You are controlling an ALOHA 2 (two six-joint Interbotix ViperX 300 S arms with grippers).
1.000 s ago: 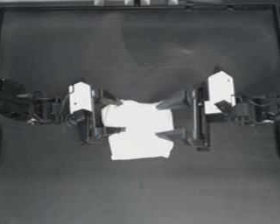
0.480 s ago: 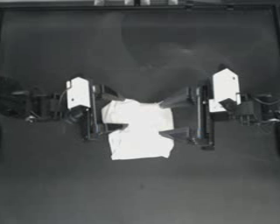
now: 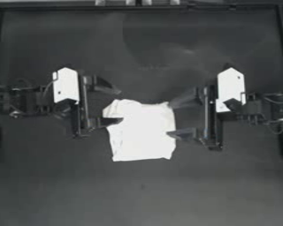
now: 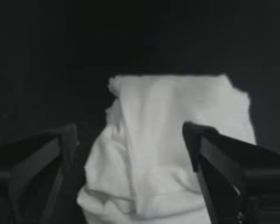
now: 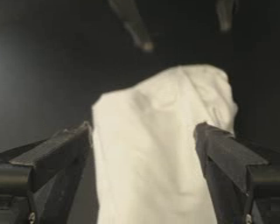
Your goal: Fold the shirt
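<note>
Shirt (image 3: 141, 133) is lying folded into a compact white bundle near the middle of the dark counter (image 3: 138, 194), a rounded bulge showing at its upper left corner and a straighter edge along the side nearer the front edge. The left hand (image 3: 102, 105) is reaching in from the left side, its jaws spread apart; one jaw tip is sitting right at the shirt's left edge, the other is lying on bare counter farther toward the back edge. In the left wrist view the shirt (image 4: 171, 148) is lying between the spread jaws, creased and bunched nearest the camera. The right hand (image 3: 180, 117) is reaching in from the right side, also released, its jaws spread wide just beside the shirt's right edge. The right wrist view is showing the shirt (image 5: 166, 157) lying between those parted jaws, not gripped.
</note>
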